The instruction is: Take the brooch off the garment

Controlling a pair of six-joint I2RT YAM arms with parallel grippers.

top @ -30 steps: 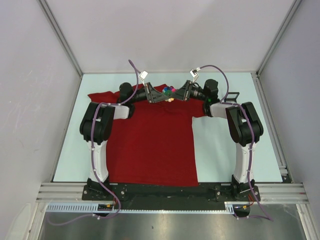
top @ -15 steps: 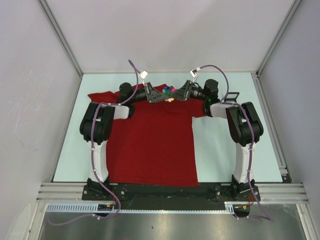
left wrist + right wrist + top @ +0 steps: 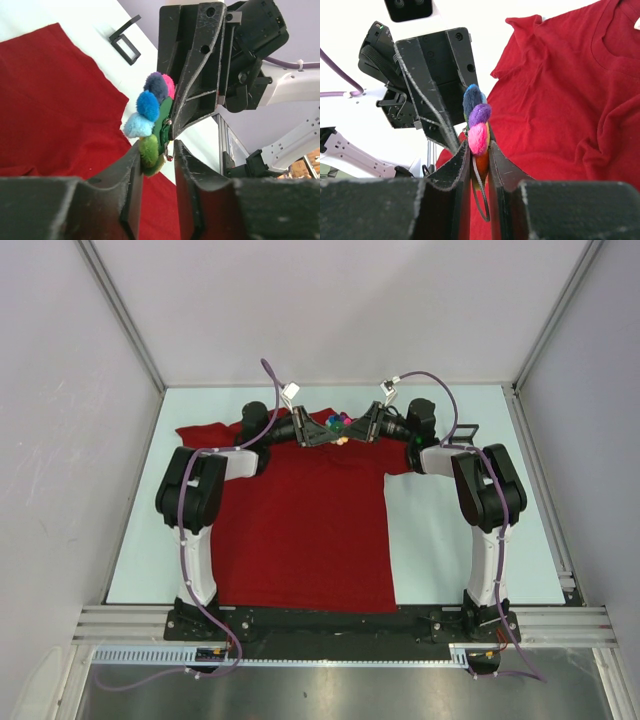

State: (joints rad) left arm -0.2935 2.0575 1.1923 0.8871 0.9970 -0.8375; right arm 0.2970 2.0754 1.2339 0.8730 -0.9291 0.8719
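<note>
As both arms stretched to upper centre, left gripper [image 3: 156, 152] bracketed and right gripper [image 3: 479, 150] pinched the multicoloured pompom brooch [image 3: 149, 116] over the dark-red T-shirt [image 3: 300, 530] edge.

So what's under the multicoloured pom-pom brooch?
Dark-red T-shirt lies beneath the brooch, which the right gripper pinches. Its pin and any caught fabric are hidden between the jaws.

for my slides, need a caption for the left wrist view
The right gripper clamps the brooch, the left gripper brackets its lower edge, the garment lies behind.
</note>
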